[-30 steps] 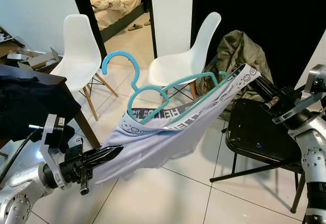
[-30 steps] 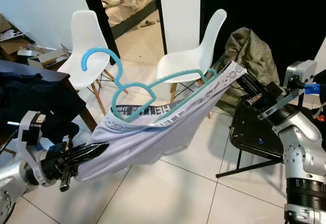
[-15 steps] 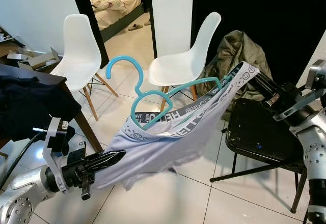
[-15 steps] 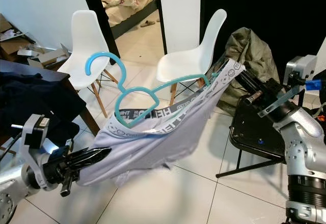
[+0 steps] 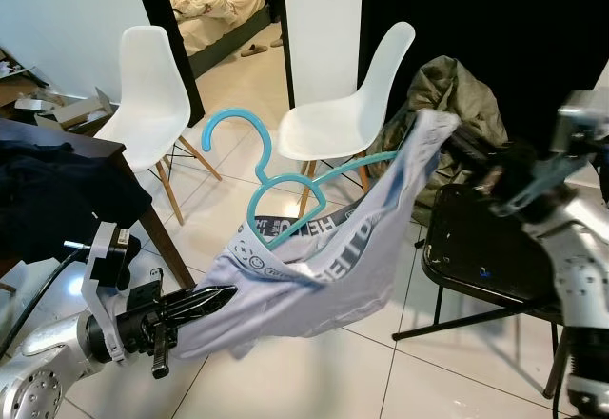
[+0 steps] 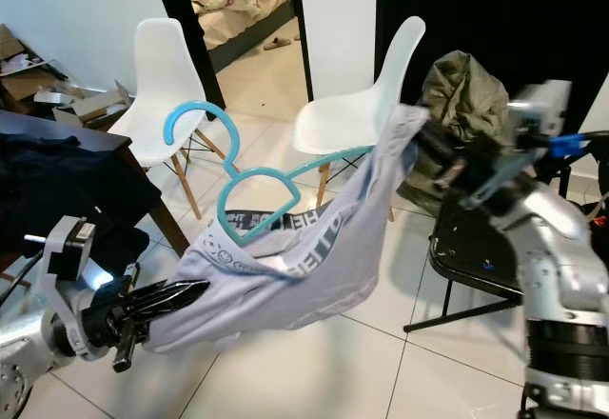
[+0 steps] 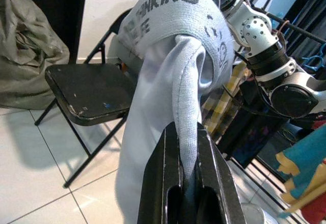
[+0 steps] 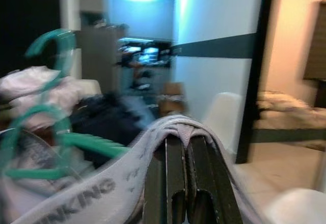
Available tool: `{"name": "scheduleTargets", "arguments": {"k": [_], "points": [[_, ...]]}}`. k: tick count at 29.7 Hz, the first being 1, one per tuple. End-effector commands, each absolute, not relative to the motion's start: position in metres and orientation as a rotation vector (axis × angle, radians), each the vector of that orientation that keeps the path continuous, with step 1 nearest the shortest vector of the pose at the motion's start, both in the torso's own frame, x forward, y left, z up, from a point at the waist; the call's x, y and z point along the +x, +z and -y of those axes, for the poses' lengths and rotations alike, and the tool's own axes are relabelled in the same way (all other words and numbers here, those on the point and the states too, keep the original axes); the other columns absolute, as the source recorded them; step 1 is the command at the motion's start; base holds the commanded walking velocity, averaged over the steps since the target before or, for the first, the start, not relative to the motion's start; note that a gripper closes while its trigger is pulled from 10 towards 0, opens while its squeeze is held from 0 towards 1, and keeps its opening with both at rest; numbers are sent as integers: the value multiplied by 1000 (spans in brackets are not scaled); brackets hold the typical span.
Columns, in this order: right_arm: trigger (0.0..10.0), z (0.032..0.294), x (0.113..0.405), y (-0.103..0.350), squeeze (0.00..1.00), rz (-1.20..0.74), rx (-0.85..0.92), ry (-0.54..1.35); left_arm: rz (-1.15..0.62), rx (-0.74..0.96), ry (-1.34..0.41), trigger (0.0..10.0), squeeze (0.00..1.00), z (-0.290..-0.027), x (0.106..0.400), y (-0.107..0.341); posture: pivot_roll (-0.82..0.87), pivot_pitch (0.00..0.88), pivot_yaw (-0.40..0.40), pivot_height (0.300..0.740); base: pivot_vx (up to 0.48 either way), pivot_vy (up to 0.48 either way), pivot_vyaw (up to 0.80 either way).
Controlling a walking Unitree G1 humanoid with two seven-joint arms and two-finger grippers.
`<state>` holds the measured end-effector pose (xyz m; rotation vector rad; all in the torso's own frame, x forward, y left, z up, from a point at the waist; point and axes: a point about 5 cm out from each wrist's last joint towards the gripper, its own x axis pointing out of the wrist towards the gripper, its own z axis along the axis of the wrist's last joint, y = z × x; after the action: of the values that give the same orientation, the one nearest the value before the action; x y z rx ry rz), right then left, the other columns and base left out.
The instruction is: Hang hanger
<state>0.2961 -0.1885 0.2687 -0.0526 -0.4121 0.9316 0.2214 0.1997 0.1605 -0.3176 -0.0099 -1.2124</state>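
Note:
A pale grey garment [image 5: 314, 267] with a printed grey waistband hangs stretched between my two grippers over the tiled floor. A teal plastic hanger [image 5: 276, 186] is threaded into its waistband, hook [image 5: 233, 124] up and free. My left gripper [image 5: 214, 297] at the lower left is shut on the garment's lower edge [image 7: 186, 132]. My right gripper [image 6: 423, 138], higher at the right, is shut on the other end of the waistband [image 8: 178, 130]. The garment sags in a deep fold below the hanger.
Two white shell chairs [image 5: 147, 86] [image 5: 357, 105] stand behind the garment. A black folding chair [image 5: 485, 257] sits under my right arm, with an olive jacket [image 5: 447, 105] draped behind it. A dark table [image 5: 57, 181] with dark clothes is at the left.
My right gripper has swung left and upward with the waistband end, so the garment hangs steeper and bunches more. The hanger has tilted with it. My left gripper has hardly moved.

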Motion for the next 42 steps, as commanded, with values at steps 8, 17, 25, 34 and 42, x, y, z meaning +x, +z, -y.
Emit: {"name": "scheduleTargets", "arguments": {"k": [8,17,25,34,42], "points": [[0,138,281,244,0,317,-115,1102,-11,-291,-1234,10000,0,-197,221,159,-11,77,85,740,0,0,0],[0,124,274,242,0,288,-173,1173,-22,-279,-1242,10000,0,-196,222,157,-18,78,80,740,0,0,0],[0,178,288,252,0,241,-315,958,-104,-181,-1252,10000,0,-218,217,157,-11,81,74,740,0,0,0],[0,249,294,275,0,223,-369,776,-217,-164,-1386,10000,0,-246,199,174,-6,84,67,740,0,0,0],[0,222,289,272,0,238,-292,944,-305,-114,-1491,10000,0,-249,194,179,-5,83,66,740,0,0,0]]}}
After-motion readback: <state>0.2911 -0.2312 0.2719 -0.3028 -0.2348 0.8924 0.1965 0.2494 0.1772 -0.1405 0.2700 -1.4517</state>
